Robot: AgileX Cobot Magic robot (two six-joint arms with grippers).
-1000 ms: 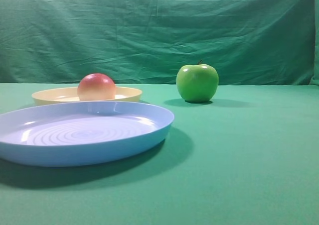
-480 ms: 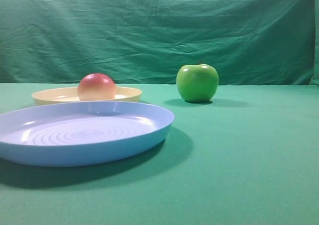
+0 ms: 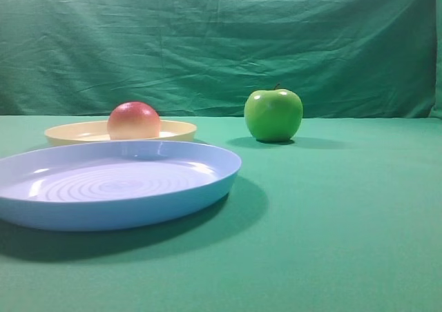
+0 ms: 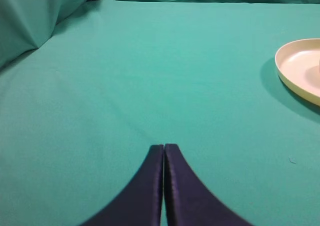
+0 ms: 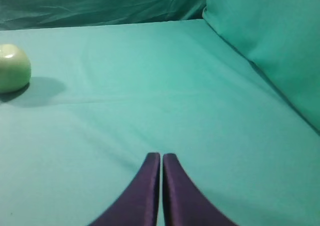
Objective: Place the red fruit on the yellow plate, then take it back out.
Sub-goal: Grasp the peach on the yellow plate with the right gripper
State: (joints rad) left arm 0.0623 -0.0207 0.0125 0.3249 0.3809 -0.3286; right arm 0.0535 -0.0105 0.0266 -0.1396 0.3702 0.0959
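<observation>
The red fruit (image 3: 133,121) rests on the yellow plate (image 3: 176,128) at the back left of the exterior view. No arm shows in that view. In the left wrist view my left gripper (image 4: 164,146) is shut on nothing over bare green cloth, and the yellow plate's edge (image 4: 295,71) lies far off to its right; the fruit is outside that view. In the right wrist view my right gripper (image 5: 161,155) is shut and empty over the cloth, far from the plate.
A large light-blue plate (image 3: 117,215) with concentric rings stands in front of the yellow one. A green apple (image 3: 273,114) sits at the back centre; the right wrist view shows the apple (image 5: 12,68) pale at far left. Green cloth covers table and backdrop.
</observation>
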